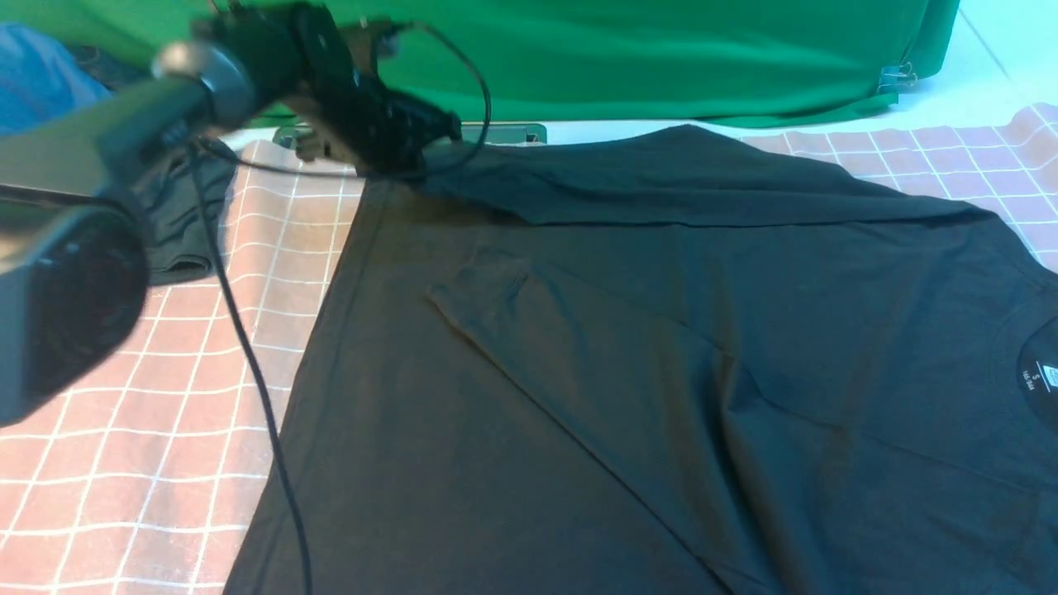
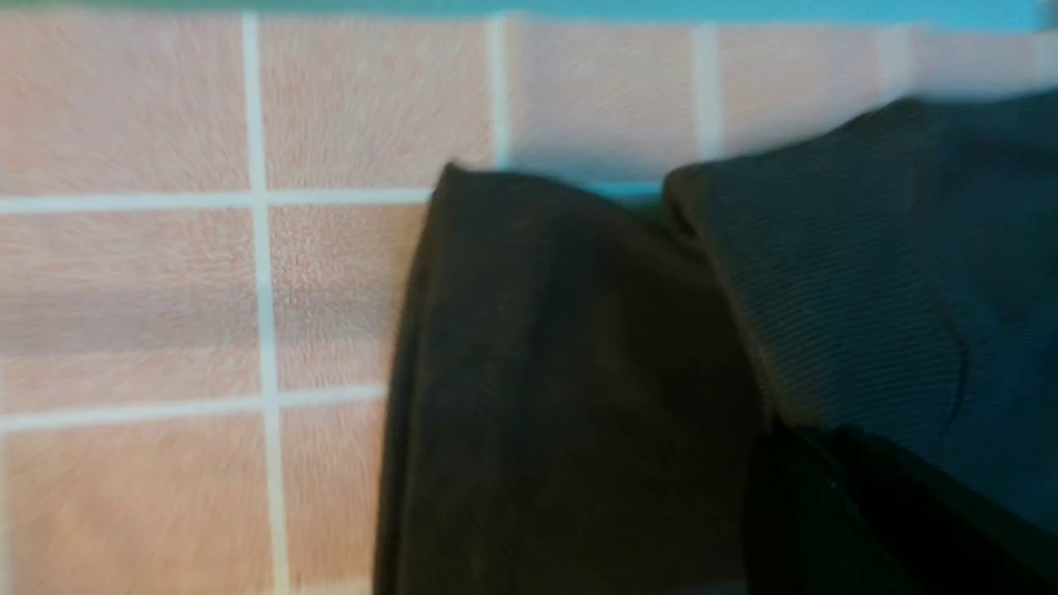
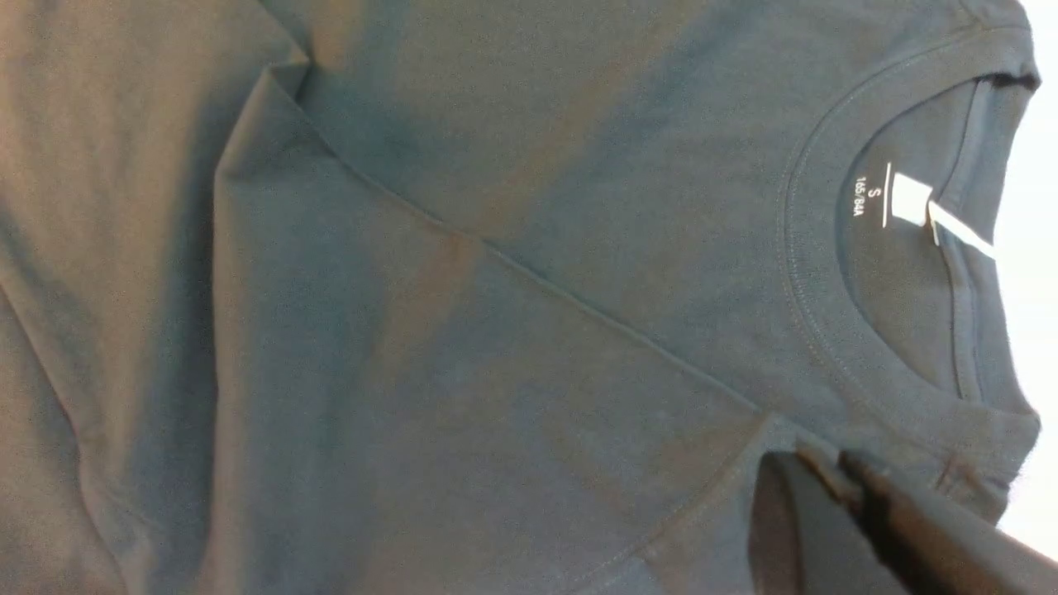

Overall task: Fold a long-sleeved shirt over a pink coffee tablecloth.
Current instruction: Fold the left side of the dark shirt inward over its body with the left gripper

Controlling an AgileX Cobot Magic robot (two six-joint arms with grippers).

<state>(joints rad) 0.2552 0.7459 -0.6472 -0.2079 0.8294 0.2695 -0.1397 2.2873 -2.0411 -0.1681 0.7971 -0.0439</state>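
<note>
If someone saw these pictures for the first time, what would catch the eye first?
The big black long-sleeved shirt fills the middle, spread over the pink coffee tablecloth with its white grid. The left claw, dark and blurred, is closed on the end of the shirt's far sleeve, in front of a bright green cloth. At the right edge, the white size label shows inside the collar.

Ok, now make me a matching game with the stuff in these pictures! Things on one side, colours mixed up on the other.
Things:
1. shirt
2. tablecloth
3. back cloth
4. neck label

Colours:
a. green
b. white
c. black
d. pink with white squares

Pairs: 1-c, 2-d, 3-a, 4-b
</note>
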